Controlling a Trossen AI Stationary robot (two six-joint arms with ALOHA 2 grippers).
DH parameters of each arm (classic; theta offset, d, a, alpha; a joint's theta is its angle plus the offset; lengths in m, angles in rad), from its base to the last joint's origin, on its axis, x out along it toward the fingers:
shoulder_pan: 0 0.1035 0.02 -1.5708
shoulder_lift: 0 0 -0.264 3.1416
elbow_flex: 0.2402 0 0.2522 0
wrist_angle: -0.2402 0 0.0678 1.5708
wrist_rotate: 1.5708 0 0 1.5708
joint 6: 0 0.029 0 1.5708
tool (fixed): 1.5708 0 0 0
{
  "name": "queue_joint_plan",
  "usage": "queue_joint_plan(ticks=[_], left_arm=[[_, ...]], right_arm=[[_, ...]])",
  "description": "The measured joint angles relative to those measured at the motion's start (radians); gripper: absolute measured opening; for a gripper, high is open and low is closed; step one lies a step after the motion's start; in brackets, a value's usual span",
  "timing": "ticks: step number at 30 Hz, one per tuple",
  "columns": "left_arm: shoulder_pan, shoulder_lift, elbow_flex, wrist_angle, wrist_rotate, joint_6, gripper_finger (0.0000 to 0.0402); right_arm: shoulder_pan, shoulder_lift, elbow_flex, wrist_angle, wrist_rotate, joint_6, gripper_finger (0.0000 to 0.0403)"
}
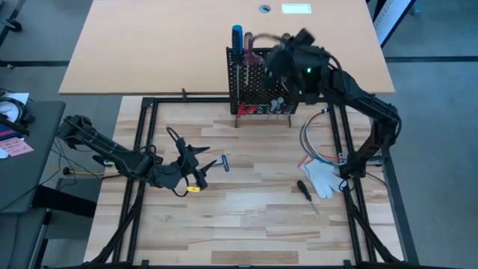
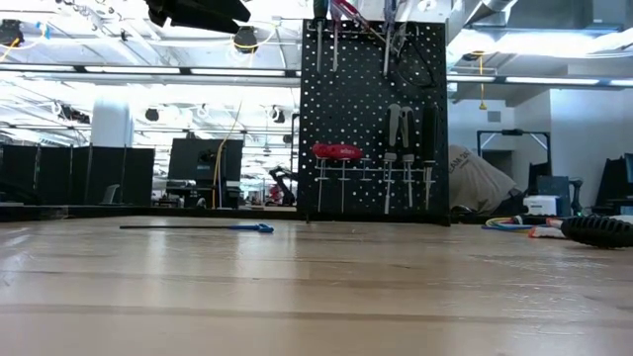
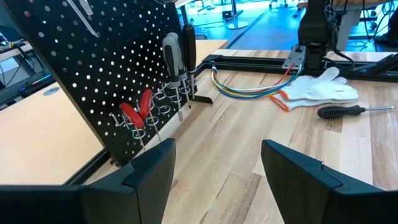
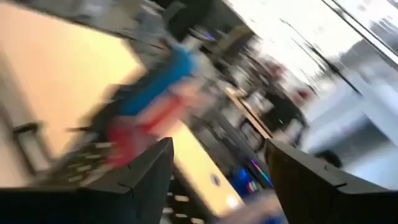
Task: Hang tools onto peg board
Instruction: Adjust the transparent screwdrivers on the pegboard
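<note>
Standing upright on feet, the peg board is a black perforated panel; we list red-handled drivers and dark-handled drivers on its bottom hooks, a blue-handled driver at its top edge. Our right gripper hovers at that top edge, jaws wide, holding nothing. Our left gripper waits well in front of the board, jaws wide. Just beside it lies a thin blue-tipped tool; farther right, a black screwdriver touches a white glove.
</note>
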Motion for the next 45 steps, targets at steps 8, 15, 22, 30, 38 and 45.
queue_joint_plan(ticks=[8, 15, 22, 30, 38, 45], left_arm=[[0.0, 0.0, 0.0, 0.0, 0.0, 0.0, 0.0234], [0.0, 0.0, 0.0, 0.001, 0.0, -0.004, 0.0234], [0.0, 0.0, 0.0, 0.0, 0.0, -0.002, 0.0234], [0.0, 0.0, 0.0, -0.001, 0.0, 0.0, 0.0234], [0.0, 0.0, 0.0, 0.0, 0.0, -0.002, 0.0234], [0.0, 0.0, 0.0, 0.0, 0.0, -0.003, 0.0234]], right_arm=[[0.056, 0.032, 0.001, -0.184, -0.186, -0.066, 0.026], [-0.011, 0.118, 0.0, -0.125, -0.168, -0.018, 0.026], [-0.05, 0.15, 0.0, -0.059, -0.095, -0.009, 0.0217], [-0.071, 0.151, 0.0, -0.028, -0.095, 0.031, 0.0097], [-0.056, 0.136, 0.011, 0.009, -0.091, 0.034, 0.0095], [-0.051, 0.134, 0.09, 0.019, -0.088, 0.063, 0.0104]])
